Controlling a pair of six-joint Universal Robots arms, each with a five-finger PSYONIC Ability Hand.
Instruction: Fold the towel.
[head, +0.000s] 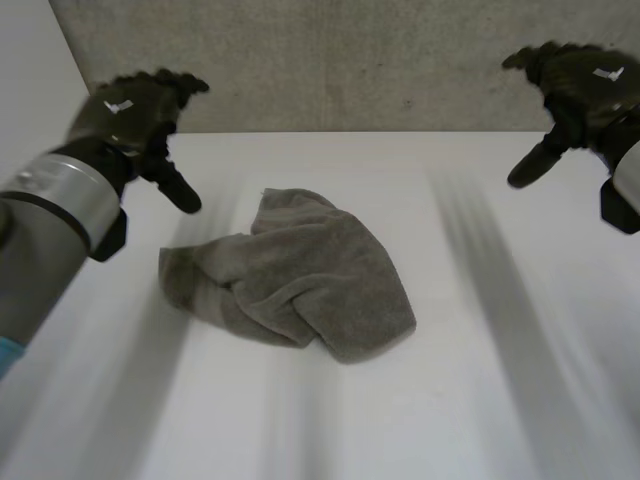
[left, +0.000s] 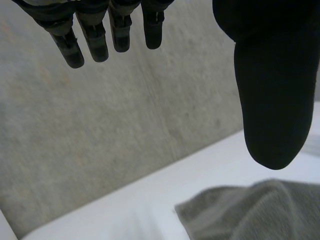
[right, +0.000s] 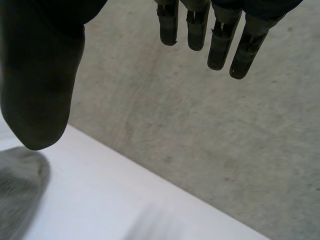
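Folding is not yet begun: the grey towel (head: 300, 275) lies crumpled on the surface (head: 500, 380), the left hand (head: 135, 110) and right hand (head: 575, 85) hang spread and empty above it, so the next move is probably grasping its edges to flatten it.

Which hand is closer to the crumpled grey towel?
Left. The left hand hovers near the crumpled grey towel, off its far-left edge; the right hand hangs well away to its right.

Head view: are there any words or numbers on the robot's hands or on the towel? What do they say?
No word or number can be read anywhere.
left hand: a small white mark on its back, too small to read.
right hand: a small white mark on its back too, too small to read.
towel: plain grey, no label showing.
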